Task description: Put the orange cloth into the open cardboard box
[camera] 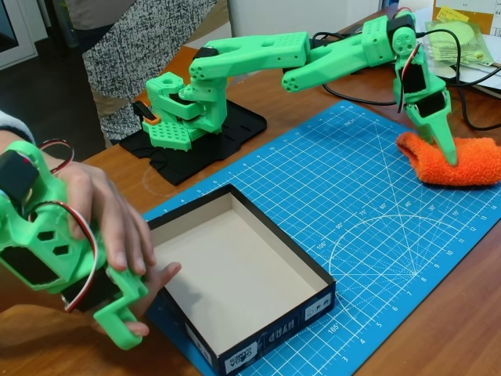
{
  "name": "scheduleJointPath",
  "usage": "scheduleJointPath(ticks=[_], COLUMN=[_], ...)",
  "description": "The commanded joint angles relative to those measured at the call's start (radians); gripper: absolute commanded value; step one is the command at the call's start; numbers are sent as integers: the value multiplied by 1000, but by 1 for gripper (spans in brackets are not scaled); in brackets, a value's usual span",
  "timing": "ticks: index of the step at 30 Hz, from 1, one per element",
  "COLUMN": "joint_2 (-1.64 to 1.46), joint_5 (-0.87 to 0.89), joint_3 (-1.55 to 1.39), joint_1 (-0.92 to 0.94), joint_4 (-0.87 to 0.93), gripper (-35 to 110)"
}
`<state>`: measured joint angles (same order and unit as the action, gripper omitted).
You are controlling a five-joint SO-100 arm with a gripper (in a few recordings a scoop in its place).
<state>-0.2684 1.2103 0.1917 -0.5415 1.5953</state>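
A big blue mat [368, 235] covers most of the brown table [462, 329]. The green arm [258, 59] stands on its black base at the far left and stretches a long way to the right, almost flat, then bends down sharply at the wrist.

The box [239, 282] sits near the front on the left part of the mat. It is open on top and has nothing in it.

The orange cloth [462, 164] lies at the far right edge of the mat, well apart from the box. It is a soft lump, longer from left to right than from front to back.

The gripper [446, 145] points down at a slant and its tip presses into the left part of the cloth — right on top of it. I cannot tell how wide the fingers are, or if they have pinched the cloth yet.

To reach the box, the cloth has to go left and toward the front — so the arm will likely have to lift, swing left and pull back in.
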Motion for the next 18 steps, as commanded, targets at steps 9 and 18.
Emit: scheduleJointPath(ticks=[9, 18], joint_2=[0, 46], joint_5=[72, 86], joint_3=[38, 51], joint_1=[-20, -14], joint_4=[25, 44], gripper=[23, 0])
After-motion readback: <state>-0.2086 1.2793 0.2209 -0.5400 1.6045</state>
